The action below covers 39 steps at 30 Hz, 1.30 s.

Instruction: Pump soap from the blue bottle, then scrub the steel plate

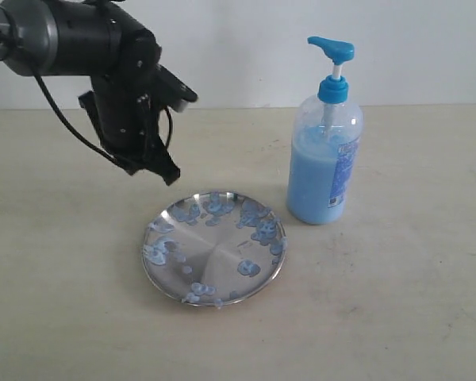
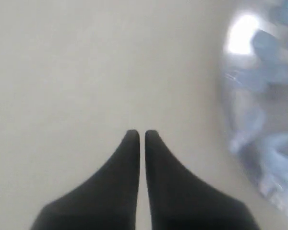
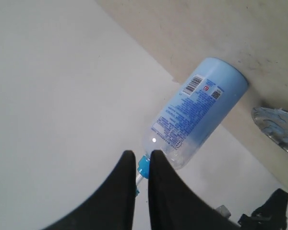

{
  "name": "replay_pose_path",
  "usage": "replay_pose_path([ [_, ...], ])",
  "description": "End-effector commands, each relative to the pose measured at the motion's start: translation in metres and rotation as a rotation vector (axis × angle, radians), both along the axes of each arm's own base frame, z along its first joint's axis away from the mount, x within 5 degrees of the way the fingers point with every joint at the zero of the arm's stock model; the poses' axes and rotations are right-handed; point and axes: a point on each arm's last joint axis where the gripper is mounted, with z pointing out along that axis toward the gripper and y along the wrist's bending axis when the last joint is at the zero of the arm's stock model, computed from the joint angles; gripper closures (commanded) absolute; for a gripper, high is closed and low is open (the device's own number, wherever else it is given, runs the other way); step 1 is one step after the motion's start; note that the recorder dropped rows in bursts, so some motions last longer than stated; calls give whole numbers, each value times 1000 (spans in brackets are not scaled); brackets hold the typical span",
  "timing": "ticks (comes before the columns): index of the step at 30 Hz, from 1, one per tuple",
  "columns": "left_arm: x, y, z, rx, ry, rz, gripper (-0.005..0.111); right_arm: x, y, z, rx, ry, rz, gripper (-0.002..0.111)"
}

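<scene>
The steel plate lies in the middle, already dotted with soap; the blue bottle stands just right of it. The left gripper and right gripper are nearly closed and empty; scrubbing seems not yet begun.

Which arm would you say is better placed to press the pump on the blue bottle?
Right, probably: the right claw, shut, points at the tall clear blue-pump bottle, which stands on the right. The left claw hovers shut beside the round shiny steel plate.
</scene>
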Motion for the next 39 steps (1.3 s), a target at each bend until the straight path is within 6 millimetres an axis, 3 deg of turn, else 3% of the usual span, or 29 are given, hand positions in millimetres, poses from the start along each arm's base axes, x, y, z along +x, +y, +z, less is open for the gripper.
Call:
replay_pose_path([
  [1,-4,-27,14,-350,8,-112,102,0,0,1,-10,-4,1,109],
  [3,-25,-54,13,-573,201,-367,102,0,0,1,-10,-4,1,109],
  [5,-43,-64,14,-687,369,-484,102,0,0,1,-10,-4,1,109],
  [7,-52,-61,13,-672,479,-417,102,0,0,1,-10,-4,1,109],
  [10,-50,-46,25,-557,358,-363,102,0,0,1,-10,-4,1,109],
  [12,-45,-36,59,-567,133,-289,102,0,0,1,-10,-4,1,109],
  [14,-50,-19,120,-688,-136,-198,102,0,0,1,-10,-4,1,109],
  [16,-68,-5,174,-798,-372,-180,102,0,0,1,-10,-4,1,109],
  [17,-89,10,216,-883,-566,-193,102,0,0,1,-10,-4,1,109],
  [20,-152,44,291,-1056,-922,-233,102,0,0,1,-10,-4,1,109],
  [22,-187,65,319,-1108,-1039,-261,102,0,0,1,-10,-4,1,109],
  [24,-220,82,332,-1131,-1066,-295,102,0,0,1,-10,-4,1,109],
  [28,-261,106,337,-1259,-1039,-237,102,0,0,1,-10,-4,1,109],
  [32,-281,120,318,-1014,-1047,-333,102,0,0,1,-10,-4,1,109],
  [34,-280,120,286,-891,-899,-329,102,0,0,1,-10,-4,1,109],
  [36,-272,130,253,-843,-854,-140,102,0,0,1,-10,-4,1,109],
  [37,-268,132,224,-880,-822,-31,102,0,0,1,-10,-4,1,109],
  [39,-271,137,184,-950,-902,14,102,0,0,1,-10,-4,1,109],
])
